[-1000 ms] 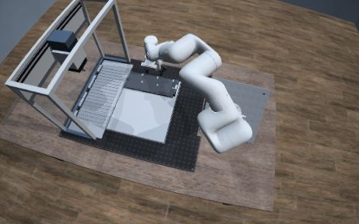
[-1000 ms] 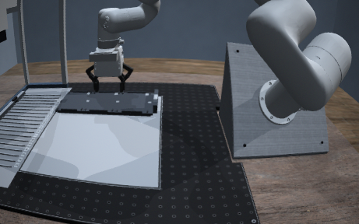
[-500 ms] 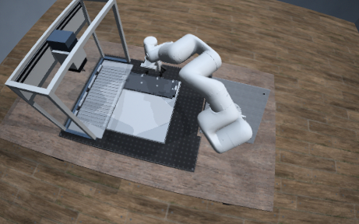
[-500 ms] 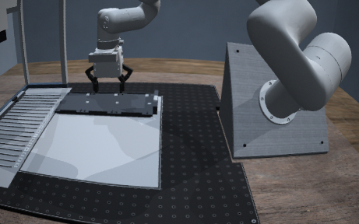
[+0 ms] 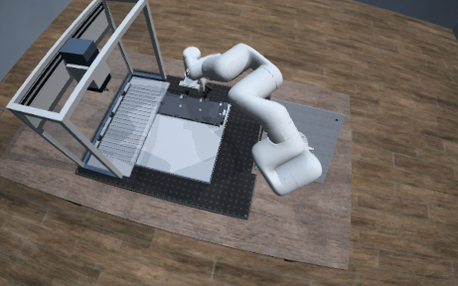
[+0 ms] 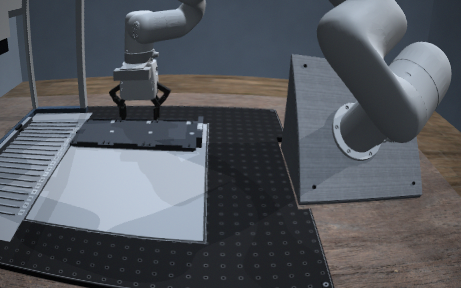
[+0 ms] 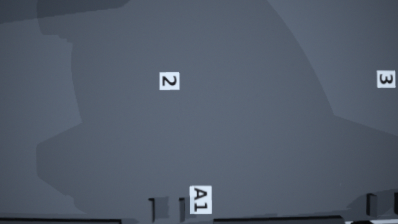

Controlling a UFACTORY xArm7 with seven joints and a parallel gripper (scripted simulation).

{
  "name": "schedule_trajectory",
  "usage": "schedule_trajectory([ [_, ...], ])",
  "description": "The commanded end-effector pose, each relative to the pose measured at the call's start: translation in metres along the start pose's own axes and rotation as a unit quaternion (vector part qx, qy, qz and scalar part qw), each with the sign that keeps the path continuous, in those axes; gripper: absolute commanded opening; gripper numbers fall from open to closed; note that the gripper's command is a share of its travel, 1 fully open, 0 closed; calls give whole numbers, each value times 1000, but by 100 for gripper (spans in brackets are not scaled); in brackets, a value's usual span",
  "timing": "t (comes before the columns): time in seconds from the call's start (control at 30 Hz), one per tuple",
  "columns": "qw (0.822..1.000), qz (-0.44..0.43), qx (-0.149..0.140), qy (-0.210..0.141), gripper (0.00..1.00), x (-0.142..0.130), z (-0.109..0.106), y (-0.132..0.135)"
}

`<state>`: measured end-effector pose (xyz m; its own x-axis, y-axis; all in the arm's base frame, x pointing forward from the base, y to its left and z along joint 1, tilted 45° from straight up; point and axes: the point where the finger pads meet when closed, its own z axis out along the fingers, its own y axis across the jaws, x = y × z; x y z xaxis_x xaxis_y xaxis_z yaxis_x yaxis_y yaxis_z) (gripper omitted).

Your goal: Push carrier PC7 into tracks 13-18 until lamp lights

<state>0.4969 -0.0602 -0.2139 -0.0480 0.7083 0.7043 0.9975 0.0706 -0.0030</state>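
A: Wood floor, and a black pegboard (image 6: 254,210) under the rails and plate. Where's the carrier (image 6: 139,134)?

B: Flat on the pale plate (image 6: 124,195), at its far edge, one end just beside the loading rails (image 6: 19,165). The gripper (image 6: 139,112) hangs above the carrier's far side, fingers spread wide, holding nothing.

A: What could go wrong?

B: I'd guess a push off the carrier's centre could skew it, so it rides over the rails instead of dropping in.

A: Anything in the tracks?

B: None I can see.
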Motion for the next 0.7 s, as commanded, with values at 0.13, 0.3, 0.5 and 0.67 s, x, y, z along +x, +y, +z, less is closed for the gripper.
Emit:
schedule_trajectory([
  [0.13, 1000, 0, -2, -2, 100, -1, -3, 1],
  [0.3, 1000, 0, -2, -2, 100, -3, -3, 1],
  [0.5, 1000, 0, -2, -2, 100, -7, -3, 1],
  [0.67, 1000, 0, -2, -2, 100, -9, -3, 1],
])
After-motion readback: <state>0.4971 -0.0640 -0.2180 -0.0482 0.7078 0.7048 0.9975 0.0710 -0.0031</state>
